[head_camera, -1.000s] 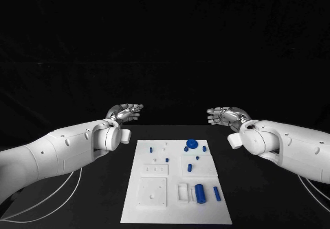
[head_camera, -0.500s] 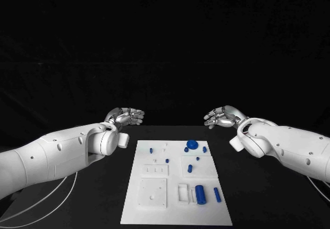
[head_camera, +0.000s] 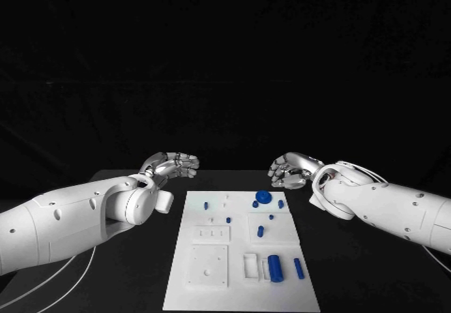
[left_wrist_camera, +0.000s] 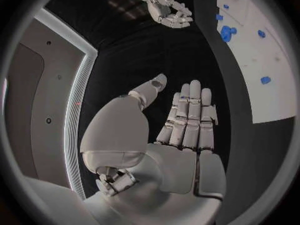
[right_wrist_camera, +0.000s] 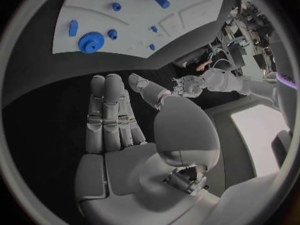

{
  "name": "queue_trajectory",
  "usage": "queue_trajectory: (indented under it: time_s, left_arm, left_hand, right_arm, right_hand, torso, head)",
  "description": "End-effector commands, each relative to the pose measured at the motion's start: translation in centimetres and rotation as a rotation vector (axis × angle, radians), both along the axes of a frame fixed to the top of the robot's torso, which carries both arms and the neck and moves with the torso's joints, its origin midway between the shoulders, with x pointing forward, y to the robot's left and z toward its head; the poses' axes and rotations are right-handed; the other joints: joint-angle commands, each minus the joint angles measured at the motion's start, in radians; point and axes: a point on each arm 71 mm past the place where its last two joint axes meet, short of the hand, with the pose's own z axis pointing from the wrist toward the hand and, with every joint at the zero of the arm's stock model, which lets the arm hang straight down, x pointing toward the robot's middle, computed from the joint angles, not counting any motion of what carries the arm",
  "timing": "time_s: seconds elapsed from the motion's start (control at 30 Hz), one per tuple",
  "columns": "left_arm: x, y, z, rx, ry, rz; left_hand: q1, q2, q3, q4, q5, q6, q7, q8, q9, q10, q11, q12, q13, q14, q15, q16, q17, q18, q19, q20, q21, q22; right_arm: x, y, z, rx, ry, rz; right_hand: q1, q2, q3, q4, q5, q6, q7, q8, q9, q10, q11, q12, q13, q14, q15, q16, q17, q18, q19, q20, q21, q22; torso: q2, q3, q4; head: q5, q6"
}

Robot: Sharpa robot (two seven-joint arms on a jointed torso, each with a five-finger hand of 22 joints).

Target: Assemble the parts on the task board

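The white task board (head_camera: 240, 287) lies in the middle of the black table. On it are a blue gear (head_camera: 263, 195) at the far end, a thick blue cylinder (head_camera: 276, 267) and a thin blue peg (head_camera: 298, 268) near the front right, and several small blue pegs such as one at the left (head_camera: 206, 205). My left hand (head_camera: 172, 164) hovers beyond the board's far left corner, holding nothing. My right hand (head_camera: 289, 171) hovers just past the far right corner near the gear, also holding nothing. In the wrist views the left hand (left_wrist_camera: 187, 120) and the right hand (right_wrist_camera: 112, 115) show straight fingers and bare palms.
White raised blocks with holes (head_camera: 208, 263) and a white slotted holder (head_camera: 251, 266) sit on the board's near half. Black table (head_camera: 357, 261) surrounds the board. The right wrist view shows the gear (right_wrist_camera: 90, 42) and board (right_wrist_camera: 137, 10) ahead of the palm.
Both hands have drawn inward towards the board's far corners, the left one rising slightly, the right one sinking and closing on the gear. The parts on the board have not moved.
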Motion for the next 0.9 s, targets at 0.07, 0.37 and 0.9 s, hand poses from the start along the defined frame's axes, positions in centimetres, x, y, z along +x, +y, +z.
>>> queue_trajectory:
  time_s: [0.07,0.37,0.9]
  left_arm:
    - [-0.4,-0.6,0.8,-0.017,-0.029,-0.043]
    - [-1.0,-0.8,1.7,-0.027,-0.038,-0.061]
    - [-1.8,-1.3,2.7,-0.04,-0.046,-0.09]
  left_hand:
    - [-0.01,-0.002,-0.001,-0.007,0.003,0.007,0.001,-0.007,-0.002,0.006,0.001,-0.005,-0.001,0.003,-0.001,0.002,0.002,-0.017,0.0,-0.009,0.006,0.018]
    - [-0.019,-0.005,-0.002,-0.01,0.002,0.007,0.002,-0.011,-0.004,0.006,0.003,-0.011,-0.003,0.004,-0.002,0.003,0.004,-0.019,0.001,-0.012,0.007,0.018]
    - [-0.03,-0.009,-0.002,-0.014,0.001,0.005,0.004,-0.017,-0.006,0.003,0.006,-0.02,-0.005,0.002,-0.002,0.001,0.006,-0.022,0.0,-0.014,0.008,0.018]
  right_arm:
    - [-0.2,0.9,-0.2,-0.191,-0.062,0.072]
    - [-0.2,1.9,-0.4,-0.296,-0.101,0.096]
    - [0.2,3.0,-0.9,-0.391,-0.126,0.097]
  right_hand:
    - [0.012,-0.004,-0.019,-0.005,-0.004,0.008,0.001,-0.014,-0.006,0.009,-0.002,-0.019,-0.002,-0.009,0.003,0.105,0.061,0.022,0.028,-0.027,0.085,0.028]
    - [0.012,-0.008,-0.03,-0.001,-0.016,0.002,0.003,-0.033,-0.012,-0.013,0.011,-0.056,-0.015,-0.023,0.015,0.2,0.098,0.022,0.025,-0.045,0.185,0.028]
    - [0.0,-0.016,-0.026,0.001,-0.042,-0.004,0.001,-0.046,-0.016,-0.06,0.027,-0.061,-0.042,-0.037,0.03,0.237,0.092,0.022,0.011,-0.046,0.227,0.024]
  torso:
    - [0.029,-0.0003,0.0128]
    - [0.057,-0.004,0.0278]
    - [0.092,-0.0041,0.0353]
  head:
    - [-0.007,0.012]
    - [-0.015,0.018]
    - [-0.023,0.025]
